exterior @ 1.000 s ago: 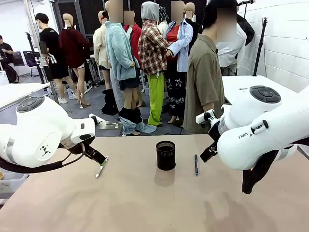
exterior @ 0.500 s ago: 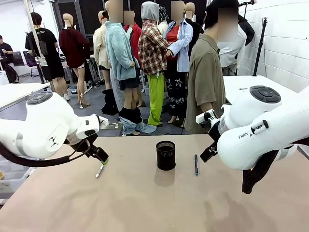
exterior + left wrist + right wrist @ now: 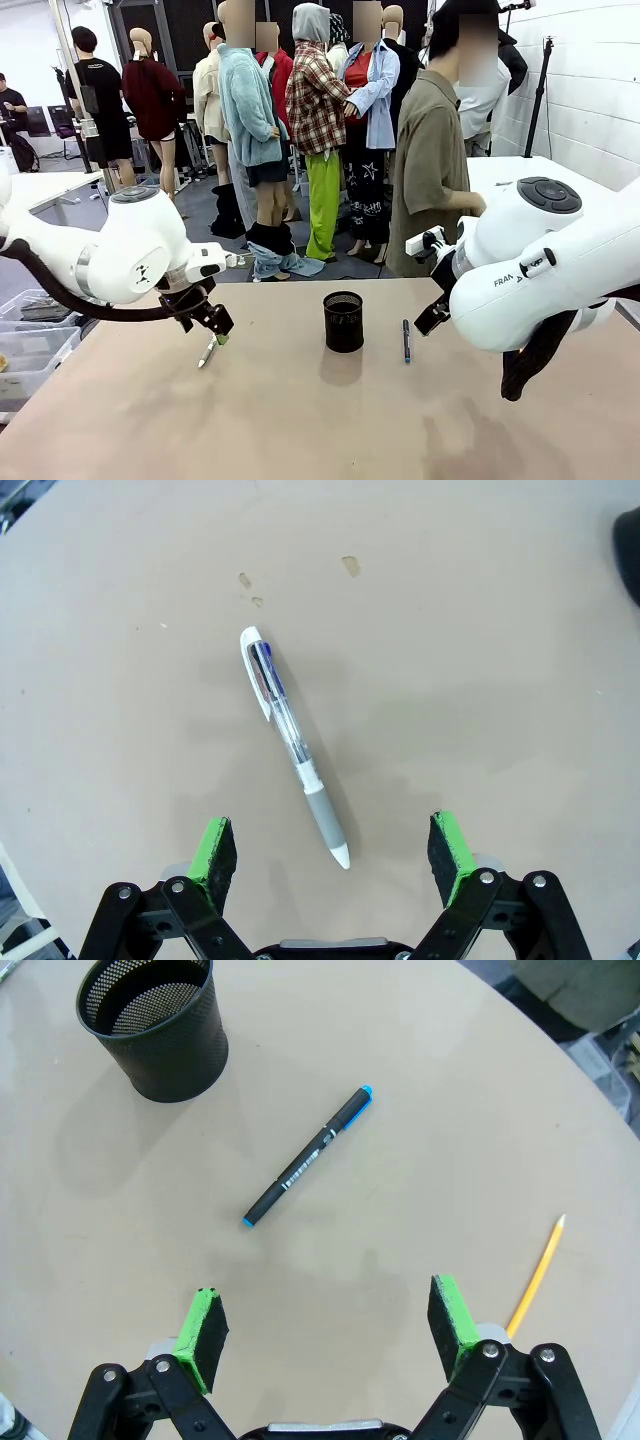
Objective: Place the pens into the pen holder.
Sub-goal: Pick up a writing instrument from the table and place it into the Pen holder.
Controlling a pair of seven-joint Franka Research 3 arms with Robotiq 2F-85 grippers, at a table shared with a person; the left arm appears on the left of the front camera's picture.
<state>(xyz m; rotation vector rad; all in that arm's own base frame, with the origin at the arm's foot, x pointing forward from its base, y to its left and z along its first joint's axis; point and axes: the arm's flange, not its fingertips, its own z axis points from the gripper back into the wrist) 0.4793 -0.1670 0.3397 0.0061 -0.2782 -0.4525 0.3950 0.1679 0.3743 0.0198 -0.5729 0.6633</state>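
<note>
Pen holder: the black mesh pen holder (image 3: pixel 343 321) stands upright near the middle of the table (image 3: pixel 320 430). In the right wrist view its opening (image 3: pixel 160 1030) shows bare mesh wall and a dark floor.
White pen: a clear-and-white pen (image 3: pixel 290 740) with a grey grip lies flat on the table, well to the left of the holder (image 3: pixel 208 352).
Dark pen: a black pen with blue ends (image 3: pixel 308 1157) lies flat just to the right of the holder, not touching it (image 3: pixel 406 341).
Pencil: a thin orange-yellow pencil (image 3: pixel 538 1272) lies on the table farther from the holder than the dark pen.
Left gripper: the left gripper (image 3: pixel 332 845) hovers over the white pen with its green pads (image 3: pixel 213 850) spread wide to either side and nothing between them; in the front view it hangs close above the pen (image 3: pixel 218 332).
Right gripper: the right gripper (image 3: pixel 325 1330) is spread wide above bare table and grips nothing, with the dark pen ahead of it.
Bins: clear plastic bins (image 3: pixel 30 345) sit beyond the table's left edge; their contents are too unclear to tell.
</note>
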